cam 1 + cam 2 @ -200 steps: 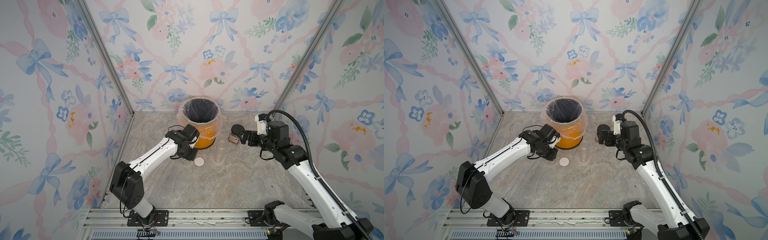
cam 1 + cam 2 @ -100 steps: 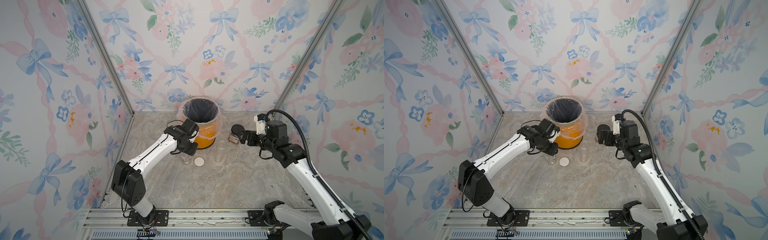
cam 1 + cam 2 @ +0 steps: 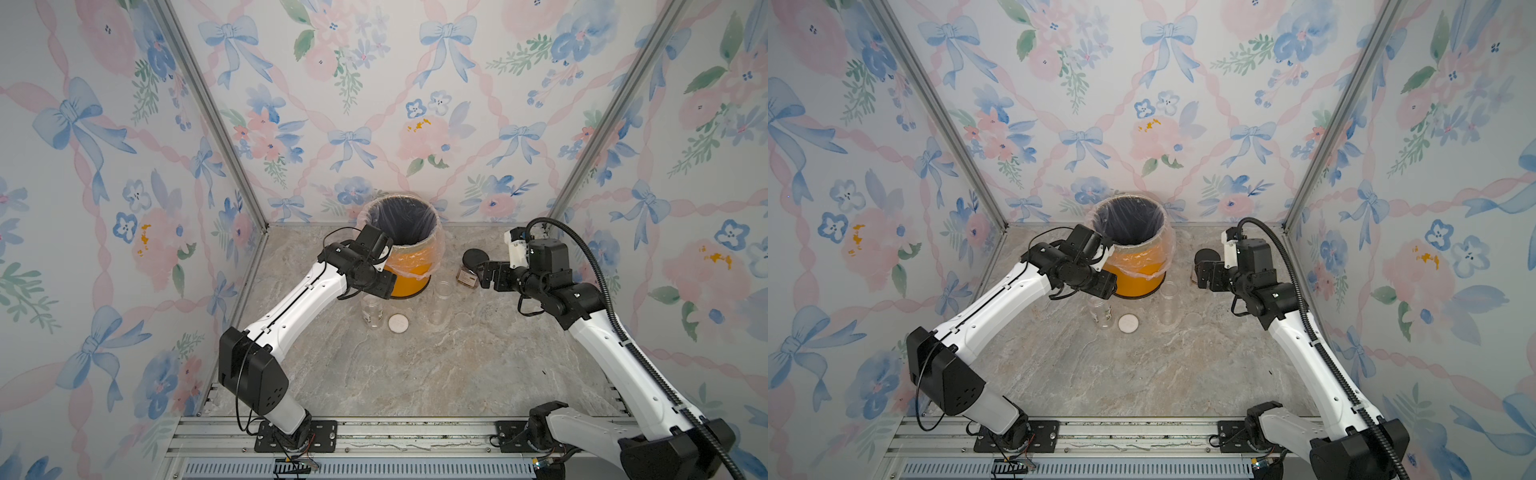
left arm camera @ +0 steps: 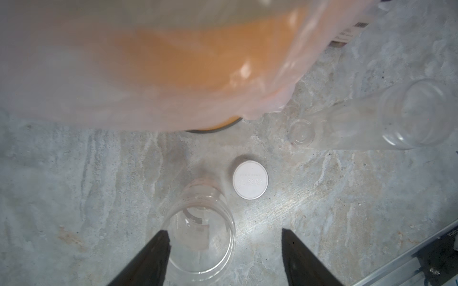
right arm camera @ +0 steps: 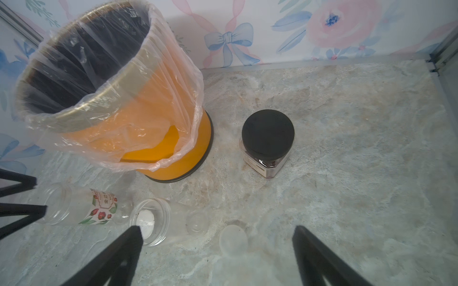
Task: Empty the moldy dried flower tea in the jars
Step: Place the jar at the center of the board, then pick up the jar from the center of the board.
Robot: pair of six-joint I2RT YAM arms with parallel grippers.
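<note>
**Two jars bare, the black-lidded one yet to be emptied**

The moldy dried flower tea (image 5: 270, 162) showed as a dark red mass through the wall of the squarish jar (image 5: 255, 166). That jar stood upright on the table (image 3: 415, 374) near the orange bin (image 5: 161, 118), its black lid (image 5: 267, 131) on. The round jar (image 4: 200, 237) and the tall slim jar (image 4: 396, 116) stood open and looked empty. The white lid (image 4: 250, 179) lay between them, and a translucent lid (image 5: 233, 239) lay near the tall one.

The left gripper (image 4: 224, 232) hung over the round jar's mouth with its jaws spread wide, clamped on nothing. The right gripper (image 5: 217, 227) was also spread and empty, near the squarish jar.

By my reading the round jar was done and the squarish one came next. That would call for one gripper to clamp its body while the other twisted off the black lid, then for tipping it over the bin's rim.

Only the right wrist view showed the tea itself and the floral label (image 5: 101, 210) on the round jar. The left wrist view looked into the round jar, which looked bare to its bottom, but did not show the tea. In a top view the squarish jar (image 3: 467, 276) was only a small brown shape.
</note>
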